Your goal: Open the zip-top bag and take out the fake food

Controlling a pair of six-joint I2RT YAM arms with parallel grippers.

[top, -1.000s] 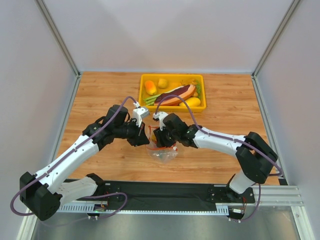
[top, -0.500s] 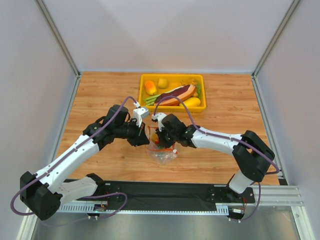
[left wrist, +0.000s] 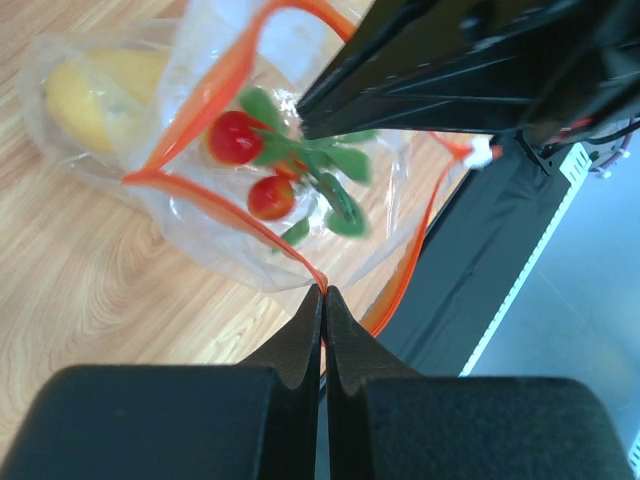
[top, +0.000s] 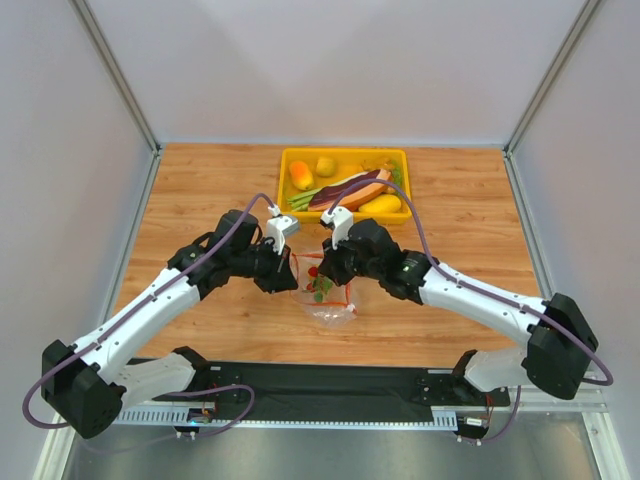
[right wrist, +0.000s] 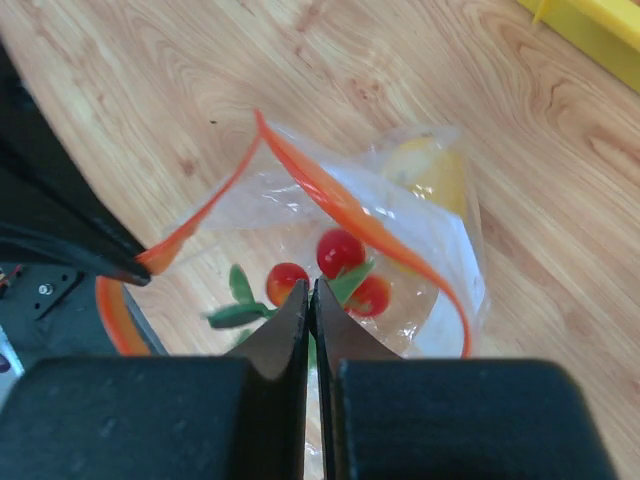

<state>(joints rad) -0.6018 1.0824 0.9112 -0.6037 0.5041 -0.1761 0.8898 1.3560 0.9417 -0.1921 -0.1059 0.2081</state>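
The clear zip-top bag (top: pixel 332 310) lies on the wooden table with its red-orange zip strip (right wrist: pixel 330 195) pulled open. My left gripper (left wrist: pixel 323 290) is shut on the strip's left edge (top: pixel 287 275). My right gripper (right wrist: pixel 311 285) is shut on the green stem of a toy bunch of red tomatoes (right wrist: pixel 340 252) and holds it at the bag's mouth (top: pixel 320 283). The bunch also shows in the left wrist view (left wrist: pixel 236 138). A yellow fruit (right wrist: pixel 432 172) lies inside the bag. The white slider tab (left wrist: pixel 483 153) sits at the strip's end.
A yellow tray (top: pixel 345 153) stands at the back middle of the table. It holds a maroon meat slice (top: pixel 350 188), a leek, and yellow and orange pieces. Its corner shows in the right wrist view (right wrist: pixel 600 20). The black base rail (top: pixel 330 385) runs along the near edge.
My right gripper has drawn up and back from inside the bag with the tomato bunch in it, and the arm's elbow has swung right. My left gripper has kept its hold.
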